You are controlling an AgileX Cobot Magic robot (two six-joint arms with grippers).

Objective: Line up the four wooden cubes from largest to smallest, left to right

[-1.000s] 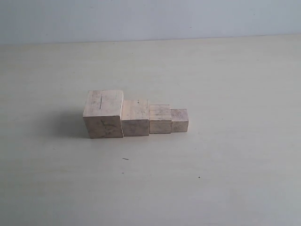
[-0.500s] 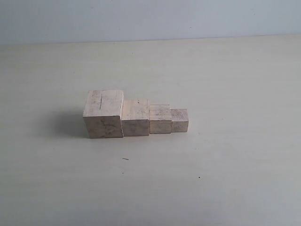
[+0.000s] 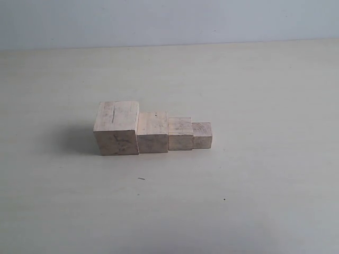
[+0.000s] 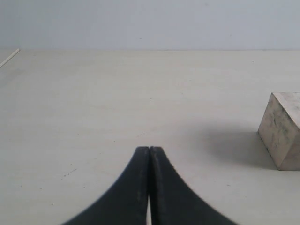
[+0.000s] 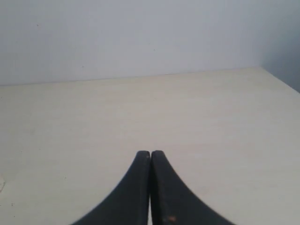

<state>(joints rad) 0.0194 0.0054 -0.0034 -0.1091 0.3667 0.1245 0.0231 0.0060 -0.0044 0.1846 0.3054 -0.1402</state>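
Left hand (image 4: 149,150) was pressed together and held nothing, well above the table (image 3: 254,95), with the largest cube (image 3: 116,127) near it. That cube had a dark crack on top. Touching its right face stood the second cube (image 3: 152,132), then the third cube (image 3: 180,133), then the smallest cube (image 3: 202,135), farthest from it. The right hand (image 5: 150,153) was likewise pressed together, empty.

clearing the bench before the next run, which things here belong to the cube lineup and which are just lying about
Belongs to the job: largest cube, second cube, third cube, smallest cube, side by side in one row.
Just lying about: a small dark fleck and a dark speck on the table.
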